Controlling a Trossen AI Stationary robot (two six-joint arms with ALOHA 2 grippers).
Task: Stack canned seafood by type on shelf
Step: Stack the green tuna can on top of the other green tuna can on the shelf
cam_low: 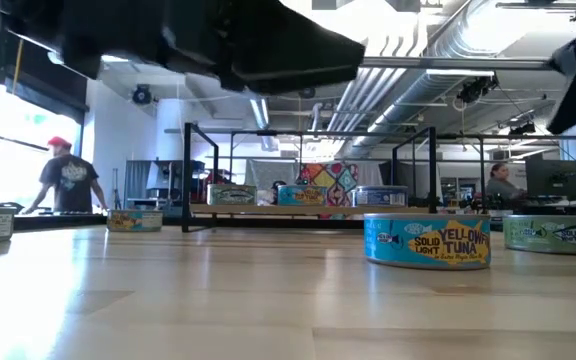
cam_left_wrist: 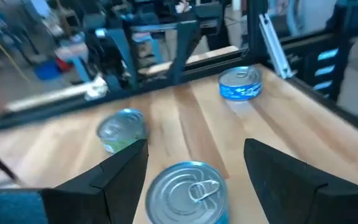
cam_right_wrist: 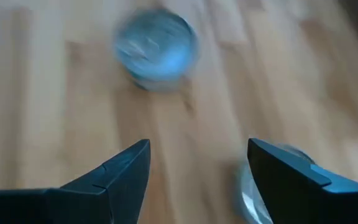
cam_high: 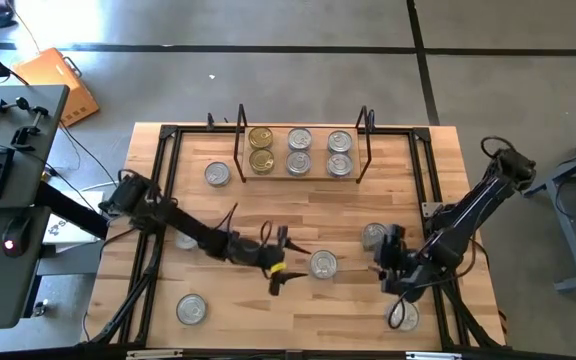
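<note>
We see the left tool [cam_high: 280, 262], fingers apart, hovering near a short round silver-lidded tin [cam_high: 322, 264] mid-tabletop. The right tool [cam_high: 386, 262] hovers nearby, fingers apart. The low light-wood shelf [cam_high: 313, 172] sits far.

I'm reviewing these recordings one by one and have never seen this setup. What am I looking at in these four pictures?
Two dark robot arms work at a wooden table. One picture looks straight down, one looks level across the tabletop, and two come from cameras on the arms' wrists. A low shelf at the back holds six tins: two gold-lidded, four silver. More tins lie loose on the table. The left gripper has its fingers open above and short of a silver tin. The right gripper is open and holds nothing.
</note>
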